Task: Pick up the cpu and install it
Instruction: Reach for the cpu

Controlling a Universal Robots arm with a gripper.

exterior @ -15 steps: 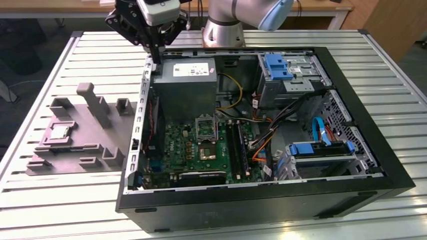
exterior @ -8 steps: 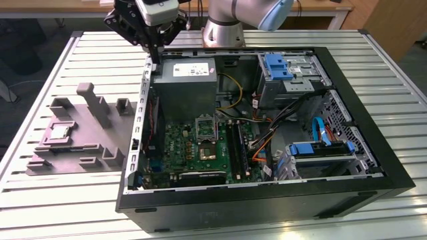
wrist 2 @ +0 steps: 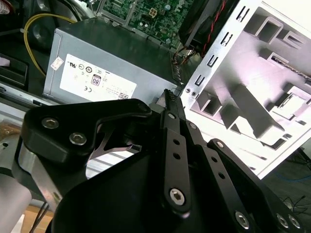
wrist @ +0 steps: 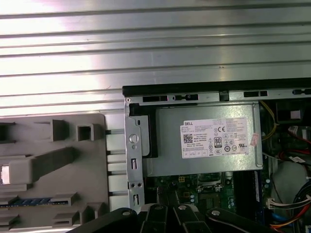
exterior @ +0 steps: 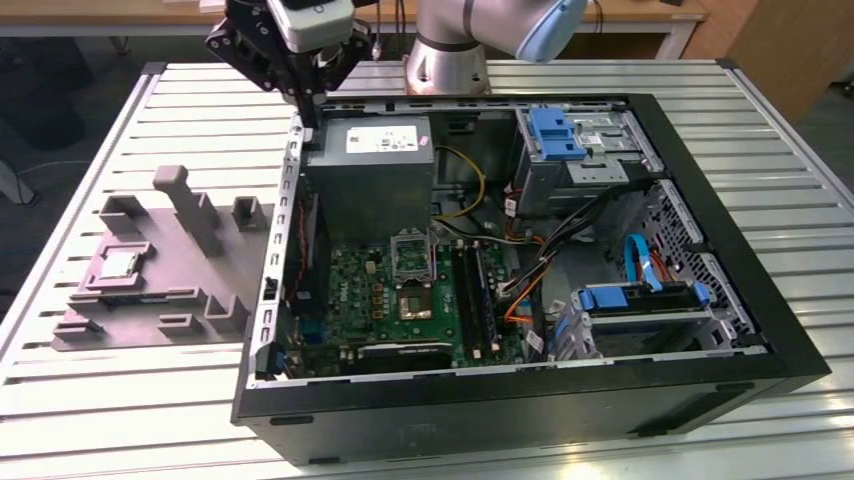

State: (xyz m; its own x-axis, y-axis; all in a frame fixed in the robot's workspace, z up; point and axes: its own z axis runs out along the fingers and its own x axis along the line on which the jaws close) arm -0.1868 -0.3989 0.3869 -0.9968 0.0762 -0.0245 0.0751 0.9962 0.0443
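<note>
Second wrist view, closest to me: the gripper (wrist 2: pixel 167 97), its black metal fingers (wrist 2: pixel 176 145) pressed together on nothing, above the grey power supply box (wrist 2: pixel 146 68) at a corner of the black computer case (exterior: pixel 534 410). Farther off, towards the exterior view's left, I see the cpu (exterior: pixel 118 265). It lies flat, silvery top up, in a recess of the matte grey moulded tray (exterior: pixel 147 330) on the ribbed metal bench (exterior: pixel 134 400). It is square, with no long axis.

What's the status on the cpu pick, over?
Black pincer shut, empty, over the open black computer case's edge. Small silvery square cpu sits on the grey plastic fixture, apart from pincer. Nothing blocks it.
</note>
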